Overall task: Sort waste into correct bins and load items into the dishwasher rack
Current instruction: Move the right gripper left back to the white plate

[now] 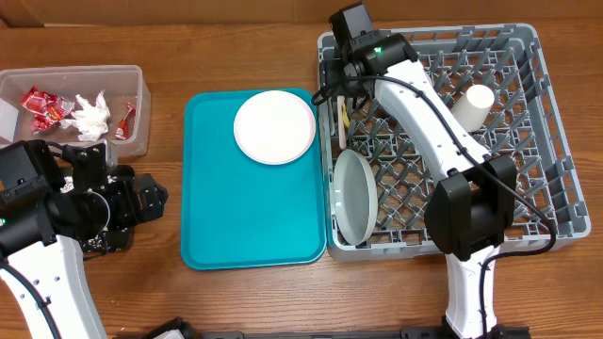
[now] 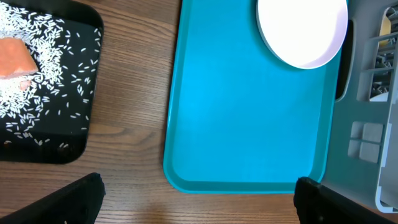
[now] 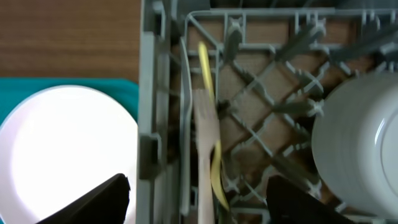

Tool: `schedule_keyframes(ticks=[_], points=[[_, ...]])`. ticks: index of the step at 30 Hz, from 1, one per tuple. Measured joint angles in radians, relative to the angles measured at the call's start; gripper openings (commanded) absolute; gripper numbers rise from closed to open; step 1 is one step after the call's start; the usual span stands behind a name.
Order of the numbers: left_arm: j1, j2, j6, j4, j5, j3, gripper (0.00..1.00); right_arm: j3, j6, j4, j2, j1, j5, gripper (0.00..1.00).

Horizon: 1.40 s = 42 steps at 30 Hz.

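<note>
Currently we find the right gripper (image 3: 196,190) over the dishwasher rack (image 1: 563,132), at its far-left corner, fingers spread wide and gripping nothing. Below them, along the rack's left wall, a white fork (image 3: 205,137) lies overlapping a yellow utensil (image 3: 205,68). A round grey plate (image 1: 356,196) stands on edge at the rack's near-left side; a white cup (image 1: 474,105) sits toward its far right.

Just left of the rack, a teal tray (image 1: 226,207) carries a white plate (image 1: 274,126). Well left of the rack, the left gripper (image 2: 199,193) hangs fully spread and empty beside a black tray (image 2: 87,143) holding rice (image 2: 50,81) and an orange cube (image 2: 13,59). Farther left, a clear tub (image 1: 141,113) holds red wrappers (image 1: 42,105) and a napkin (image 1: 92,118).
</note>
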Motion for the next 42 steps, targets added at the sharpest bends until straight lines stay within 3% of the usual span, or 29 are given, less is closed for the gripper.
schedule_keyframes(ticks=[12, 23, 31, 38, 42], points=[[0.000, 0.000, 0.000, 0.000, 0.000, 0.000, 1.00, 0.037, 0.018, -0.016, -0.127, 0.087, -0.156, 0.68], [0.000, 0.000, 0.000, 0.000, 0.000, 0.000, 1.00, 0.012, 0.220, -0.092, -0.122, 0.157, -0.200, 0.60], [0.000, 0.000, 0.000, 0.000, 0.000, 0.000, 1.00, -0.040, 0.426, -0.091, -0.119, 0.310, -0.080, 0.90], [0.000, 0.000, 0.000, 0.000, 0.000, 0.000, 1.00, -0.130, 0.607, -0.042, -0.118, 0.356, 0.025, 0.90], [0.000, 0.000, 0.000, 0.000, 0.000, 0.000, 1.00, -0.155, 0.655, -0.013, -0.110, 0.320, 0.020, 0.83]])
